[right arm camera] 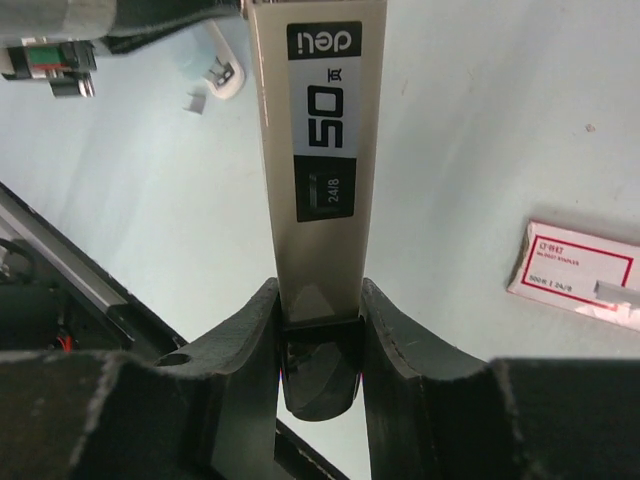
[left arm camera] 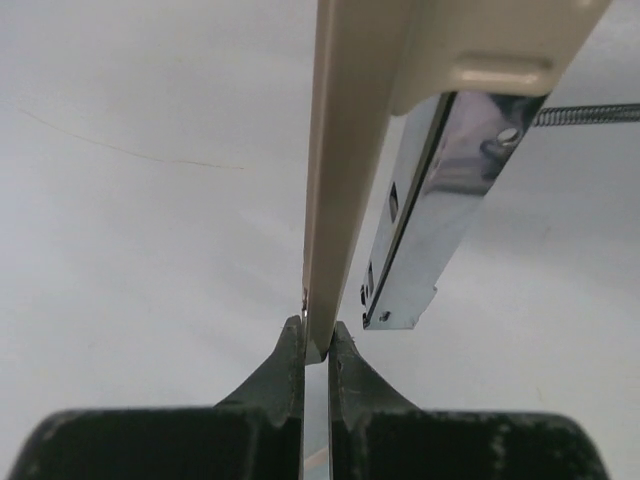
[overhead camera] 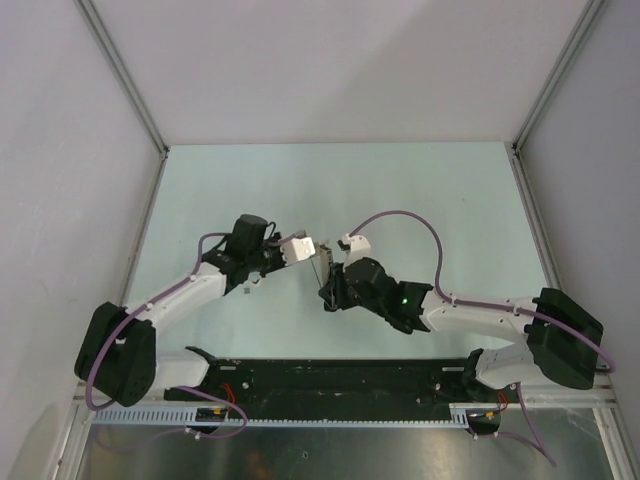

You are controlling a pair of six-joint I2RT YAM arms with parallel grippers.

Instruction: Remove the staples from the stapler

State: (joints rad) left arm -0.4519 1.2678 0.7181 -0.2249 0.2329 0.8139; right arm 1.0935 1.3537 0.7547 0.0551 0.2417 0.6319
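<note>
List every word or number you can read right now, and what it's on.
"deli", upside down: black label on the stapler.
"50", beside a small unreadable character: same label.
"24/8": same label, lower panel.
Red-and-white box: print too small to read.
Other views: no text.

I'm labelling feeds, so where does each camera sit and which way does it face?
Top external: above and behind left arm and right arm, looking down on the pale green table.
Left wrist: looks along the left gripper pinching the beige, chrome-railed stapler.
Right wrist: looks along the right gripper; flat red-and-white box beyond.
Wrist views share the stapler.
</note>
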